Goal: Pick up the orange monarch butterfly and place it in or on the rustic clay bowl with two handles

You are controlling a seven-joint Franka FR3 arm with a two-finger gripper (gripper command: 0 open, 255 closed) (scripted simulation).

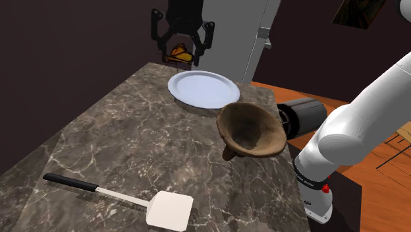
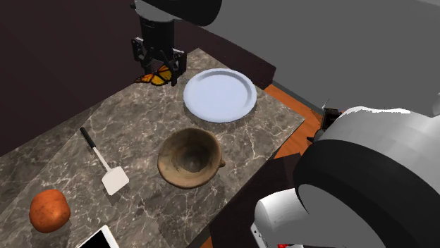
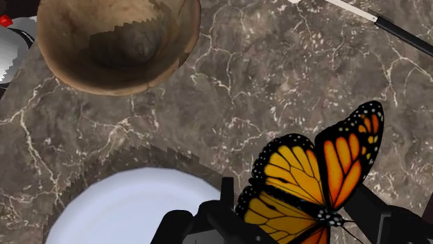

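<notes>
Orange and black, the monarch butterfly (image 2: 155, 77) hung clasped in the gripper (image 2: 161, 67) over the marble counter's (image 2: 127, 120) far edge. Rightward in the second exterior view sat the brown clay bowl (image 2: 189, 158), then a white plate (image 2: 220, 95).

The countertop (image 1: 132, 145) looks like polished dark marble with pale veins, the bowl (image 1: 253, 132) like rough matt clay, the plate (image 1: 203, 87) smooth and faintly glossy, the butterfly (image 3: 305, 180) matt.
</notes>
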